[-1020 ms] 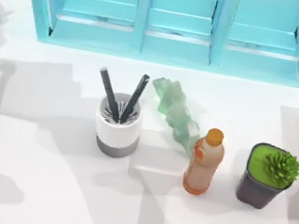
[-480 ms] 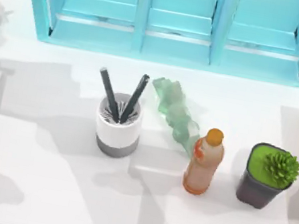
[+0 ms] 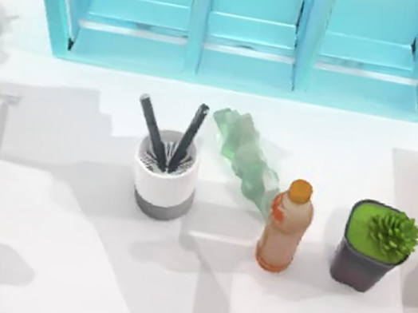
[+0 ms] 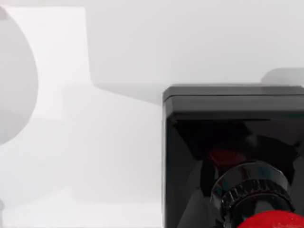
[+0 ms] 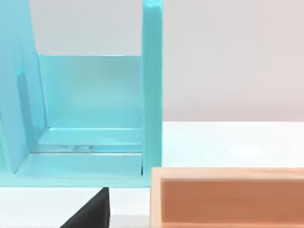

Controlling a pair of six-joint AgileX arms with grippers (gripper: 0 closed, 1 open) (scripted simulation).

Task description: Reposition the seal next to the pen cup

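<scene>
Close up, seal [image 4: 232, 156] beneath left wrist, left gripper state unclear, pen cup [image 3: 165, 175] mid-table, 2 pens.

A rendered office-like desk scene: a white counter [image 3: 53, 259] with a pen cup [image 3: 165, 177], potted plant [image 3: 375, 247], and turquoise shelf unit [image 3: 251, 30].

A white cylindrical pen cup [image 3: 165, 177] with a grey bottom band stands upright left of centre in the top view, two dark pens leaning apart inside. The seal [image 4: 232, 156], a square black block with a glossy red knob, sits in the left wrist view.
</scene>
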